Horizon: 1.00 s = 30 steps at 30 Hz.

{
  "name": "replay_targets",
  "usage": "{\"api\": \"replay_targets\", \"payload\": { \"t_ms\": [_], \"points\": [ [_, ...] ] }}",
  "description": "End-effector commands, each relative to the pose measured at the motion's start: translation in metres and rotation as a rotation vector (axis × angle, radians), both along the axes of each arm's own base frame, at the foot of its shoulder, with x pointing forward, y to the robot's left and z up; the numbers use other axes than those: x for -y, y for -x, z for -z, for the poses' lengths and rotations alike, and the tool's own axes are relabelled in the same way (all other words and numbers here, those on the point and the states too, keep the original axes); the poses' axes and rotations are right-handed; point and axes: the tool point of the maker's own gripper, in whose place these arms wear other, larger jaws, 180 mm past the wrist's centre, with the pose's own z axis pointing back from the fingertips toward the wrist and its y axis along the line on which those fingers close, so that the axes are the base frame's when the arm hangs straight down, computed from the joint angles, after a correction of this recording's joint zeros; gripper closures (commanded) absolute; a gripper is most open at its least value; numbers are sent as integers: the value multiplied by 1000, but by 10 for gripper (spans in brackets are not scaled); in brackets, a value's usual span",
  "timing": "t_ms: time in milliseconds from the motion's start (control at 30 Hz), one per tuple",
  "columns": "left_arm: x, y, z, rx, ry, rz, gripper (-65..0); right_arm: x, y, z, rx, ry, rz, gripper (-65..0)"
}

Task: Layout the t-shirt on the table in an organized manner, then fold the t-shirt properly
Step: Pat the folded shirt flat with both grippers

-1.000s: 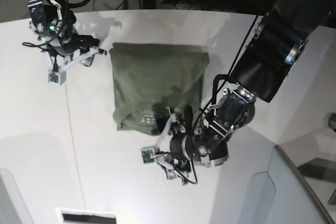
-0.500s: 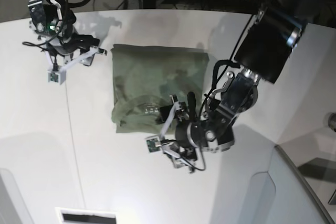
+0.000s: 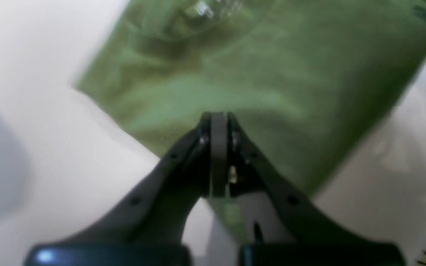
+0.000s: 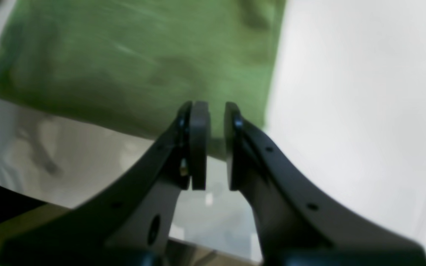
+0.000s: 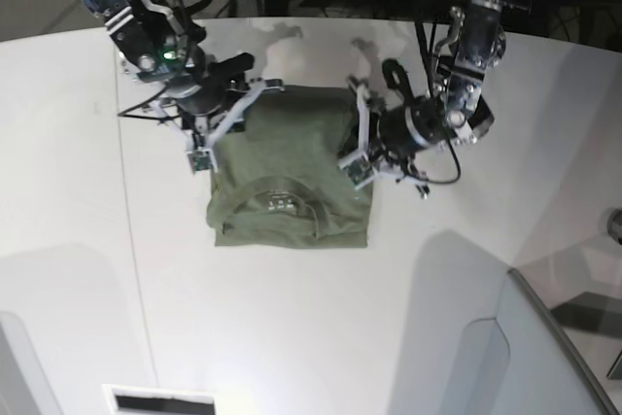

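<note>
The t-shirt (image 5: pixel 290 182) lies folded into a compact rectangle on the white table (image 5: pixel 292 337) in the base view, collar toward the near edge, with the right gripper (image 5: pixel 225 114) at its far left corner and the left gripper (image 5: pixel 362 133) at its right edge. The left wrist view shows its fingers (image 3: pixel 218 147) pressed fully together over the green cloth, holding nothing visible. The right wrist view shows its pads (image 4: pixel 199 144) a narrow gap apart, the shirt's edge showing between them.

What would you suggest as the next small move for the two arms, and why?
Probably lift both far corners slightly and draw them toward the collar edge. The left tool looks pinched shut over the t-shirt at its right edge, the right tool is nearly shut at the left edge, and the shirt lies as a flat rectangle on the table.
</note>
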Motion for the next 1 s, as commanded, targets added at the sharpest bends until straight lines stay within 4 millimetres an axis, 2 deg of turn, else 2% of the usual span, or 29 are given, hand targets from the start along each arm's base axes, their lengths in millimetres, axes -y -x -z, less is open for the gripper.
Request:
{"api": "replay_targets", "payload": {
  "t_ms": [0, 167, 267, 367, 433, 500, 600, 767, 833, 900, 967],
  "points": [
    [1, -5, -7, 25, 26, -8, 0, 2, -11, -5, 41, 2, 9, -74],
    [-2, 10, 9, -27, 21, -15, 0, 9, -11, 18, 1, 40, 10, -74],
    [-9, 19, 21, -68, 4, -21, 0, 2, -8, 33, -4, 24, -49, -74],
    [-13, 33, 36, -118, 0, -29, 0, 16, -3, 48, -30, 28, -21, -74],
    [-13, 39, 39, -131, -1, -29, 0, 19, 3, 53, -46, 32, -11, -72],
    [-13, 42, 40, -136, -1, -28, 0, 20, 4, 54, -47, 32, -10, -72],
    [-10, 34, 26, -92, 9, -21, 0, 19, 1, 48, -31, 28, -15, -72],
    [-12, 18, -3, 6, -3, 4, 0, 1, -8, 7, 71, -36, -34, -72],
    [-11, 16, -8, 23, -4, 9, 0, 0, -13, -6, 101, -45, -40, -72],
    [-12, 17, -7, 20, -6, 9, 0, -1, -16, -6, 93, -38, -50, -72],
    [-13, 21, 1, -7, -7, 2, 0, 2, -20, 3, 68, -24, -49, -72]
  ]
}}
